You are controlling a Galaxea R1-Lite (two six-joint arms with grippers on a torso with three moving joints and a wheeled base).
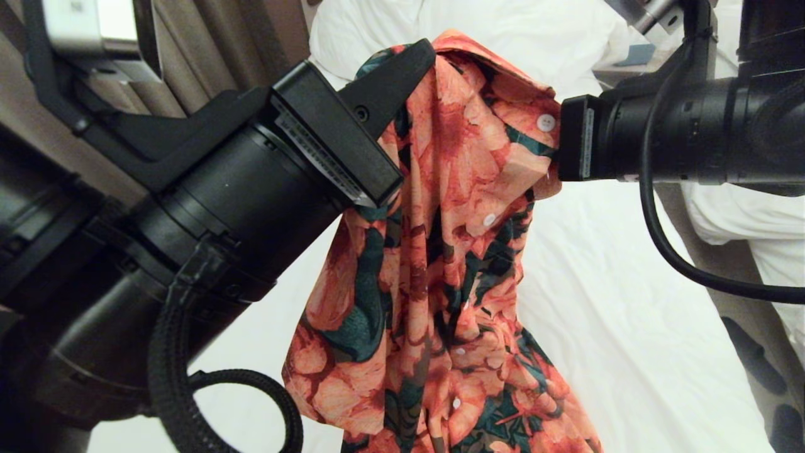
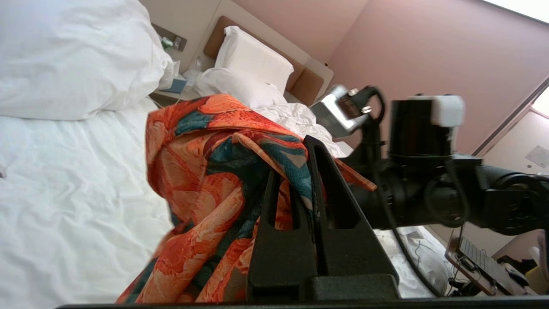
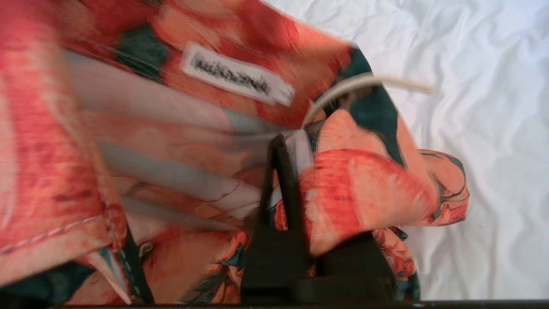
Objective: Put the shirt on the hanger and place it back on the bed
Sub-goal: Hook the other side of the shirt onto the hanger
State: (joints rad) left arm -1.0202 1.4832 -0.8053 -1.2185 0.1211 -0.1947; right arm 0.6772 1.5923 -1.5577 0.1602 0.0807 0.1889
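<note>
The shirt (image 1: pixel 440 251), orange flowers with dark green leaves, hangs bunched in the air above the bed (image 1: pixel 629 283) between my two grippers. My left gripper (image 1: pixel 393 78) is shut on a fold near the collar; in the left wrist view fabric (image 2: pixel 201 171) is pinched between its closed fingers (image 2: pixel 296 167). My right gripper (image 1: pixel 556 148) comes in level from the right, its tips buried in the collar by a white button. In the right wrist view one finger (image 3: pixel 279 171) shows and cloth (image 3: pixel 171 128) covers the other. A thin cream curve of the hanger (image 3: pixel 339 90) pokes out of the collar beside the neck label.
White pillows (image 1: pixel 503 25) lie at the head of the bed. A second white bed (image 1: pixel 742 214) stands to the right across a narrow aisle. A bedside table (image 2: pixel 171 88) sits between the beds. Curtains (image 1: pixel 220 44) hang at the left. A laptop (image 2: pixel 476 257) sits beyond the right arm.
</note>
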